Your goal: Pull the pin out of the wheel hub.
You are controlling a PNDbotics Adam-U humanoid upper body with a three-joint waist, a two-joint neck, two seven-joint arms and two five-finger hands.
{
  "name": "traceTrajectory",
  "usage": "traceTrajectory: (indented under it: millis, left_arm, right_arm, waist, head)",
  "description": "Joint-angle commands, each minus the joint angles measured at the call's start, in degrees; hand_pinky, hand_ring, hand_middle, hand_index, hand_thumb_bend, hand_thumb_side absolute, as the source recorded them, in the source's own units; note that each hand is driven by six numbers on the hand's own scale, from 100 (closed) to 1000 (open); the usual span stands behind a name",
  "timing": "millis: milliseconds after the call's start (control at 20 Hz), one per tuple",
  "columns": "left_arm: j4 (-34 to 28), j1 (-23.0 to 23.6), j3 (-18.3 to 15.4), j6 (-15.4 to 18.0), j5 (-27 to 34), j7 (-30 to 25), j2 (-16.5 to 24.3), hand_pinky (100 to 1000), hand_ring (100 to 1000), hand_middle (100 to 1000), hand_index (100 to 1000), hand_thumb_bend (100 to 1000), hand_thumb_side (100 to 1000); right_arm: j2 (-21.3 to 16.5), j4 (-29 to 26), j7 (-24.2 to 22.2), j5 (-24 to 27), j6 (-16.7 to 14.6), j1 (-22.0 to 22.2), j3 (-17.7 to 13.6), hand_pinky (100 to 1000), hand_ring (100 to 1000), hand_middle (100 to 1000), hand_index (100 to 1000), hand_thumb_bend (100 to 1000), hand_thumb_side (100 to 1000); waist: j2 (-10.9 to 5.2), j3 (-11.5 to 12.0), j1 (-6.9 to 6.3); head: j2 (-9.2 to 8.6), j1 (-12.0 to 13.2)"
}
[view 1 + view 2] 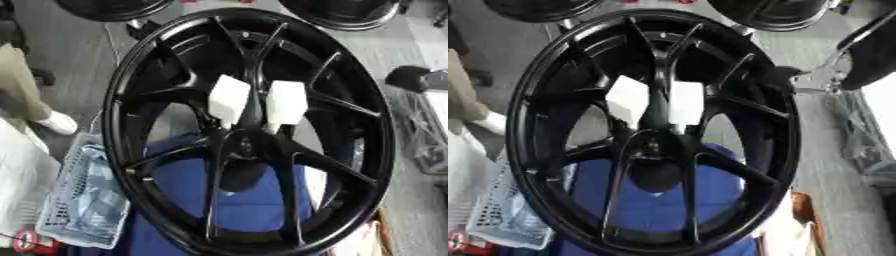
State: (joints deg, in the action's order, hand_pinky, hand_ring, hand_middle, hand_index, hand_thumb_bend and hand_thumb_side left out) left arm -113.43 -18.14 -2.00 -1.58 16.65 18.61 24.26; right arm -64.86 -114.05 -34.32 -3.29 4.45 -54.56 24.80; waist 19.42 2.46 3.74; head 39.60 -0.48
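Glossy black spoked wheel fills view, two white rectangular tags near hub; left hand unseen, right hand beside wheel, state unknown.

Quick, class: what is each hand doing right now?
Left hand: not in view.
Right hand: dark shape by the black spoked metal wheel; open or closed cannot be told.

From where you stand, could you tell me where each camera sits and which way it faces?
Left eye view: in the robot's head, looking down at the black wheel, two white blocks between its spokes; the right hand's tip shows at the upper right.
Right eye view: beside it, facing the same way; a dark arm-like shape at the upper right, the right hand.
Shared: wheel, blocks, blue surface, mesh basket.
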Motion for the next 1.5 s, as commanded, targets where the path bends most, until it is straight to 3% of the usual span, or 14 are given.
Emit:
traceTrajectory:
  millis: [50, 550, 950, 1500]
  left_arm:
    - [-1.2, -0.2, 0.0, 0.0, 0.2, -0.4, 1.0, 833, 685, 655, 721, 163, 625]
    - [-1.2, -0.1, 0.1, 0.0, 0.2, -0.5, 0.9, 834, 685, 656, 721, 158, 632]
    - [-1.2, 0.2, 0.1, -0.2, 0.3, -0.6, 0.7, 835, 684, 656, 720, 153, 638]
    - [-1.2, 0.7, 0.4, -0.5, 0.5, -0.9, 0.3, 836, 684, 657, 720, 147, 648]
  right_arm:
    - [-0.1, -0.5, 2.1, 0.5, 1.3, -1.7, 1.1, 816, 834, 802, 847, 301, 413]
    - [3.3, -0.5, 6.4, 0.0, 4.2, -6.2, 6.5, 808, 830, 801, 845, 301, 403]
    - [5.4, -0.5, 9.7, -0.9, 5.9, -8.3, 8.9, 805, 833, 809, 847, 317, 386]
    - [6.8, -0.5, 10.2, -0.5, 9.6, -8.2, 10.7, 799, 836, 823, 859, 341, 397]
  waist:
    - [-1.23, 0.1, -0.1]
    - [-1.0, 0.5, 0.17]
    - [-0.79, 0.6, 0.17]
    - [-0.73, 0.6, -0.09]
  head:
    - [-0.88, 0.0]
    - [-1.48, 0.2]
    - [-1.86, 1.2]
    - [-1.0, 1.6]
